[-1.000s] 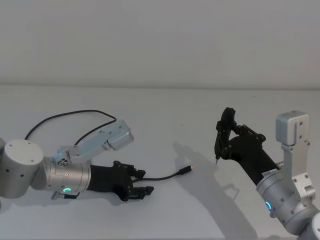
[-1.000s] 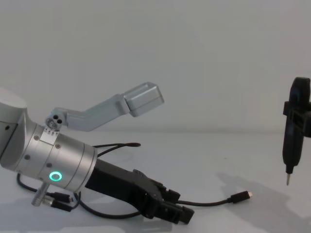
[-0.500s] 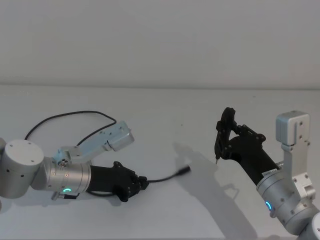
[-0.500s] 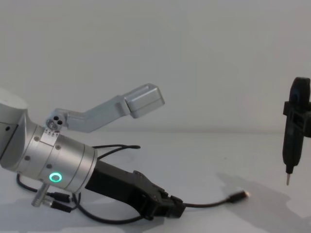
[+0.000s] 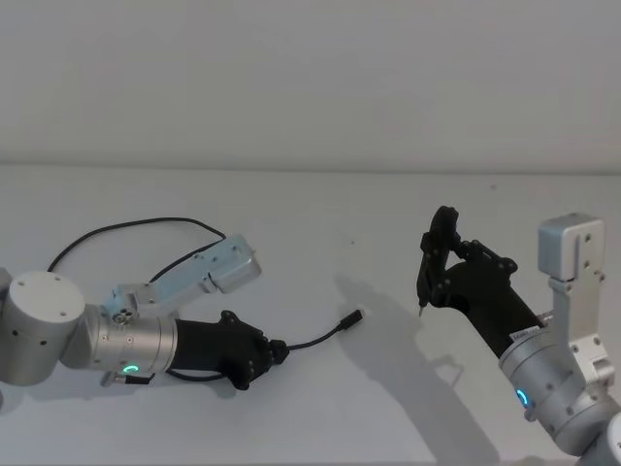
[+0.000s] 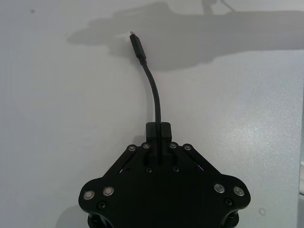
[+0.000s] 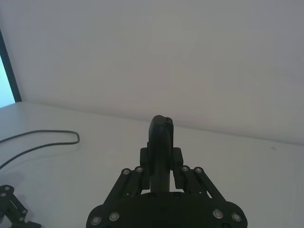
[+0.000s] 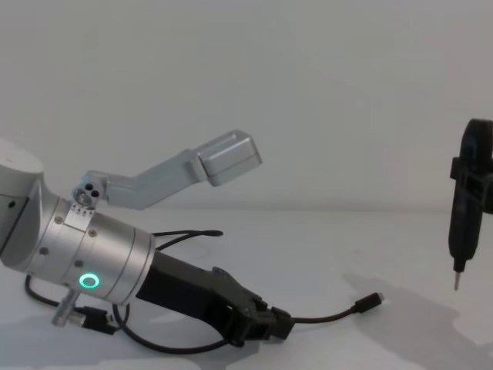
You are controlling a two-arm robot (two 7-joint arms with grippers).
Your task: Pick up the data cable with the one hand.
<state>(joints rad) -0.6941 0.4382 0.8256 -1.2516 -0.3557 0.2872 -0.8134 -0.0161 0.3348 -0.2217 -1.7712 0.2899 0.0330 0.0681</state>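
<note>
The data cable (image 5: 315, 340) is a thin black line on the white table (image 5: 320, 223), and its far part loops behind my left arm. My left gripper (image 5: 277, 352), the one hand with the green ring, is shut on the cable a short way behind its silver-tipped plug (image 5: 355, 316). From the left wrist, the cable (image 6: 154, 95) curves out from between the closed fingertips to the plug (image 6: 135, 40). In the chest view the plug (image 8: 370, 301) hangs just above the table ahead of the left gripper (image 8: 279, 324). At the right, my right gripper (image 5: 444, 267) is held up, shut on a slim black pointed piece (image 8: 462, 223).
The left arm's silver camera bracket (image 5: 209, 267) sticks out above the wrist. A plain white wall (image 5: 310, 78) stands behind the table. The arms cast shadows on the bare table between the two grippers (image 5: 388, 320).
The left gripper's open fingers have shut on the cable. The cable's free end has been drawn slightly toward the left arm and has risen a little. The right arm has not moved.
</note>
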